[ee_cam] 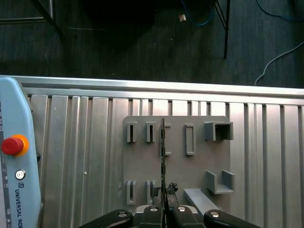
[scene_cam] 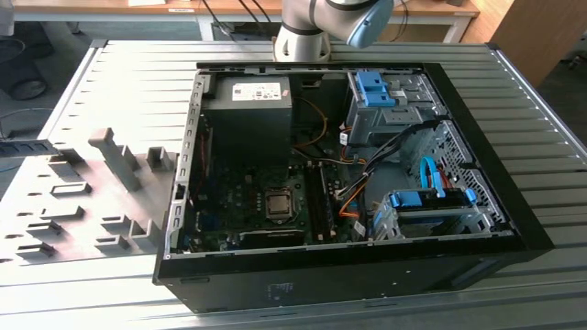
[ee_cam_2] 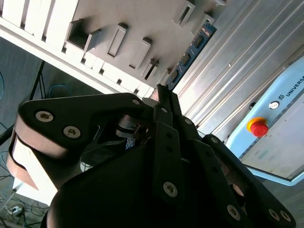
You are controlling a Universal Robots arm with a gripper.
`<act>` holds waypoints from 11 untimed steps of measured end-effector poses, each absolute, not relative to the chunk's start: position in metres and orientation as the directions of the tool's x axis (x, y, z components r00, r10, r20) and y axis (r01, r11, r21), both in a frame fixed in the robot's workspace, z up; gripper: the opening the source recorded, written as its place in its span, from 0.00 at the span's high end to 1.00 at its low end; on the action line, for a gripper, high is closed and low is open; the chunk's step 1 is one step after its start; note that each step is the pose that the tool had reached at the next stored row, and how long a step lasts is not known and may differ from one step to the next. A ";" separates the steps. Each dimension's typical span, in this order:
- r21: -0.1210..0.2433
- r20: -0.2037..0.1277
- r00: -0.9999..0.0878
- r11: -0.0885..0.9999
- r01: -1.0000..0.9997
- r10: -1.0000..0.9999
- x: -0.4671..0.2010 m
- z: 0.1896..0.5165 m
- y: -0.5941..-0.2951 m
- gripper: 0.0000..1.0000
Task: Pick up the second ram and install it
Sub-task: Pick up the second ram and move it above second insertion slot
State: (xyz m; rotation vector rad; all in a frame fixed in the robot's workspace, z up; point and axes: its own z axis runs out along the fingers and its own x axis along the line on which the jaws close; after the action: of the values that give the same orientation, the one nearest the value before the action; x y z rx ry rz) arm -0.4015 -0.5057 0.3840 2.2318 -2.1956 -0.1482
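Observation:
My gripper (ee_cam: 164, 203) is shut on the second ram (ee_cam: 163, 156), a thin board seen edge-on in the first wrist view. The ram hangs over the grey slotted holder (ee_cam: 175, 171), in line with its slots. In the second wrist view the ram (ee_cam_2: 192, 50) shows its blue-green face with dark chips, reaching out from the gripper (ee_cam_2: 160, 92). In the exterior view a dark flat strip that looks like the ram (scene_cam: 26, 147) pokes in at the left edge, above the holder (scene_cam: 87, 206). The open computer case (scene_cam: 513, 227) lies to the exterior view's right, with long dark memory slots (scene_cam: 318, 203) beside the processor socket (scene_cam: 278, 204).
The case lies on a ribbed metal table (scene_cam: 137, 75). Inside are a power supply (scene_cam: 247, 117), blue drive brackets (scene_cam: 376, 89), a blue ribbon cable (scene_cam: 427, 172) and loose wires. The arm's base (scene_cam: 303, 34) stands behind the case. A pendant with a red stop button (ee_cam: 12, 145) lies near the holder.

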 end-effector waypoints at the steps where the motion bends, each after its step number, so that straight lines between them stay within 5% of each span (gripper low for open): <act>1: 0.071 -0.062 0.014 -0.019 -0.997 -0.998 -0.402 0.386 -0.506 0.86; 11: 0.071 -0.062 0.014 -0.019 -0.997 -0.998 -0.402 0.399 -0.506 0.86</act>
State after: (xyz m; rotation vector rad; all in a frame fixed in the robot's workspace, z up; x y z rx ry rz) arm -0.4016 -0.5057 0.3986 2.2321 -2.1958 -0.1482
